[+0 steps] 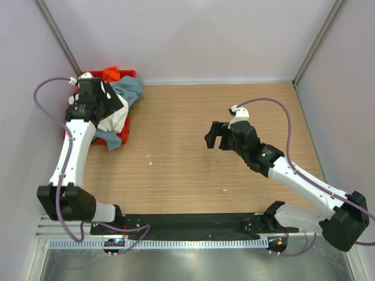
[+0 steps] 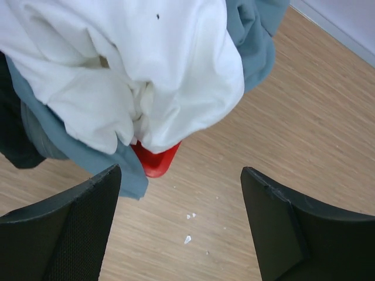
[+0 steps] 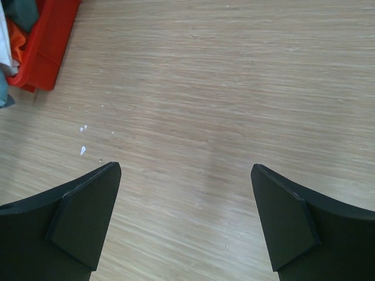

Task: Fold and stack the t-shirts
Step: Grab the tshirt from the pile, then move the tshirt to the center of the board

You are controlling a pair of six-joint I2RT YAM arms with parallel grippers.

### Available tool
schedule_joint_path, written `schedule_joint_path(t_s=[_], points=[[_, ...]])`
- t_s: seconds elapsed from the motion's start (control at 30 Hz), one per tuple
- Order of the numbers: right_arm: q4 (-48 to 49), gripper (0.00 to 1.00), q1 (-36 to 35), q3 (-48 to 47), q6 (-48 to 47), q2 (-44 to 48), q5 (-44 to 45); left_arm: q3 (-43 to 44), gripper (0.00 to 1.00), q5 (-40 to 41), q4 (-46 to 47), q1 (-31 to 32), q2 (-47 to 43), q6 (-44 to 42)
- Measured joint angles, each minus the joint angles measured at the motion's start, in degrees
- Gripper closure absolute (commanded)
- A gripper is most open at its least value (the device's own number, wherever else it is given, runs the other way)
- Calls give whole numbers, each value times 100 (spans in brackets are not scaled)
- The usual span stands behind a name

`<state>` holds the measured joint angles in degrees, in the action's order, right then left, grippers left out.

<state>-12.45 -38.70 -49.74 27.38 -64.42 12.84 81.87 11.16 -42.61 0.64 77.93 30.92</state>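
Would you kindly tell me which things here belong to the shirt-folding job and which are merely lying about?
For the job:
white t-shirt
grey-blue t-shirt
orange t-shirt
dark garment

Merely lying about:
red crate that the clothes are heaped in
small white scraps on the table

White t-shirt, grey-blue t-shirt, orange t-shirt, crumpled together
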Motion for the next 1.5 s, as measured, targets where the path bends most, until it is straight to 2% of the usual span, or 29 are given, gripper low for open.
schedule_joint_path(t_s=[0.27,0.37,0.43,0.53,0.57,0.63,0.9,1.1,1.2,1.37,1.5], points=[[-551,0,-68,90,-72,807,219,1255,19,542,-328,0,1709,-52],[-721,0,-68,96,-162,927,234,1425,19,748,-450,-2,2022,-55],[-826,0,-68,101,-221,997,251,1427,23,857,-498,-2,2050,-57],[-962,0,-68,109,-310,1113,278,1427,53,990,-420,-2,2050,-61],[-1008,0,-68,114,-330,1152,289,1427,73,1034,-393,0,2063,-85],[-1045,0,-68,116,-354,1207,293,1427,99,1097,-323,-2,2114,-70],[-1147,0,-68,118,-369,1241,317,1530,100,1174,-262,0,2492,-197],[-1196,0,-68,116,-369,1241,376,1611,100,1108,-282,42,2111,-308],[-1305,0,-68,63,-363,1241,540,2031,100,846,-326,170,1790,-319],[-1672,0,-68,-483,-273,1255,1434,3193,100,284,-313,990,1467,-452],[-1987,0,-68,-1102,-96,1456,2439,4266,100,-308,-345,2122,1685,-605]])
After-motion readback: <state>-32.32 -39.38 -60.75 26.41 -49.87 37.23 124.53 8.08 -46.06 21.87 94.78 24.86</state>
